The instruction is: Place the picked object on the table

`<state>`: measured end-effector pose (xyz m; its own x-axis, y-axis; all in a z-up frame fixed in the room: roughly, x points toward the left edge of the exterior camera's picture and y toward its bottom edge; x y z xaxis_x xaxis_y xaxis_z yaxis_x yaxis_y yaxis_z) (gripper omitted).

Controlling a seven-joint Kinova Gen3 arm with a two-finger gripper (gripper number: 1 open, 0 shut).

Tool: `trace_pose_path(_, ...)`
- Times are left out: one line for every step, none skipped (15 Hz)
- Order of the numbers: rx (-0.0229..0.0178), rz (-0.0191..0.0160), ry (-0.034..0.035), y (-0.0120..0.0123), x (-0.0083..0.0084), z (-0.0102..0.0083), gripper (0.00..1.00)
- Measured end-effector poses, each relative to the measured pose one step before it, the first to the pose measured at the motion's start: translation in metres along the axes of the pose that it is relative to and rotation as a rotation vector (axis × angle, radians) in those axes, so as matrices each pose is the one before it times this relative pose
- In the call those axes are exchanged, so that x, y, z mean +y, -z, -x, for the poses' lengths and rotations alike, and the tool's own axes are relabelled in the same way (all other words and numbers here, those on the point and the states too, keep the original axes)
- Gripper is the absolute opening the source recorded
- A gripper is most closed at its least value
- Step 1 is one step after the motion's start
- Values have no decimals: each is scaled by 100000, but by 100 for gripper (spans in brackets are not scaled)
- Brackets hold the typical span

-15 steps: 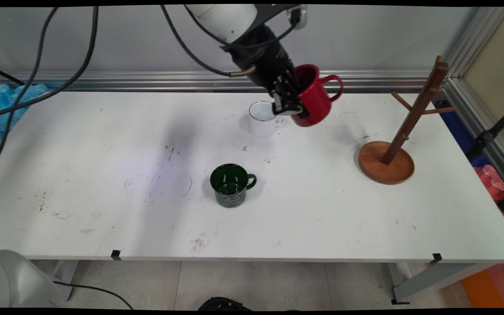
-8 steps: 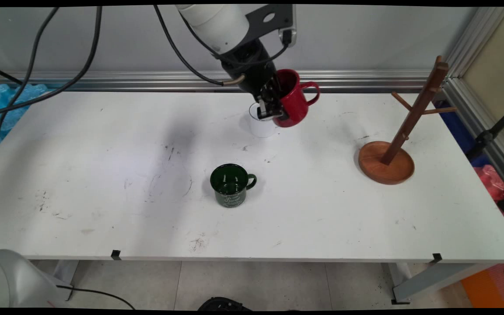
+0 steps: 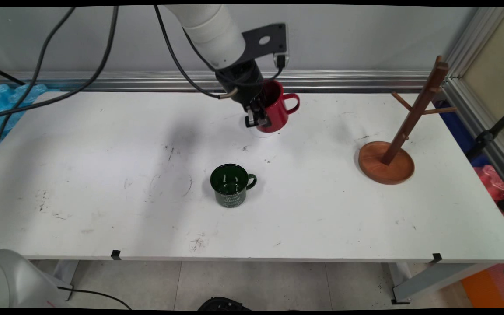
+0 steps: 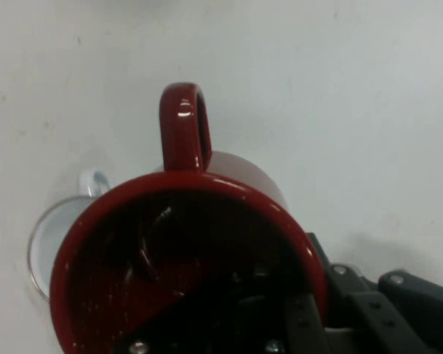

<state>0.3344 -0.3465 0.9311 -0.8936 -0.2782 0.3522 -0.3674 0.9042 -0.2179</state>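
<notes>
Above the white table [image 3: 103, 210] we saw the gripper [image 3: 255, 119] clamped on the red mug's [image 3: 274, 107] rim, white mug [image 4: 48, 236] directly beneath it

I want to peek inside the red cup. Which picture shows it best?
The hand view: the red cup's open mouth faces that camera, held by the claw. The main view shows only its side and handle.

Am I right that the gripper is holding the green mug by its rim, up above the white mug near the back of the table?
Not quite. The gripper holds the red mug by its rim, as the main view shows. The green mug stands alone nearer the front of the table. The rest holds: the hand view shows the white mug just beneath the red one.
</notes>
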Motion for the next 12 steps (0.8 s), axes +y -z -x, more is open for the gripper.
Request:
trace_pose_path(-1912, -75, 2, -633, 114, 147, 0)
trace_pose_path(-1598, 20, -50, -593, 112, 84, 0)
trace_pose_path(-1685, 24, 147, -690, 124, 76, 0)
trace_pose_path(-1638, 24, 120, -711, 130, 22, 0)
trace_pose_path(-1168, -66, -4, -518, 83, -11, 0)
trace_pose_path(-1183, -72, 29, -514, 88, 1, 0)
trace_pose_path(-1463, -95, 100, -610, 120, 9, 0)
trace_pose_path(-1627, -8, 118, -706, 166, -3, 0)
trace_pose_path(-1624, 82, 165, -696, 184, -2, 0)
trace_pose_path(-1280, 122, 137, -587, 167, -24, 0)
trace_pose_path(-1401, 175, 181, -674, 183, -53, 0)
trace_pose_path(-1147, 152, 144, -558, 150, -64, 0)
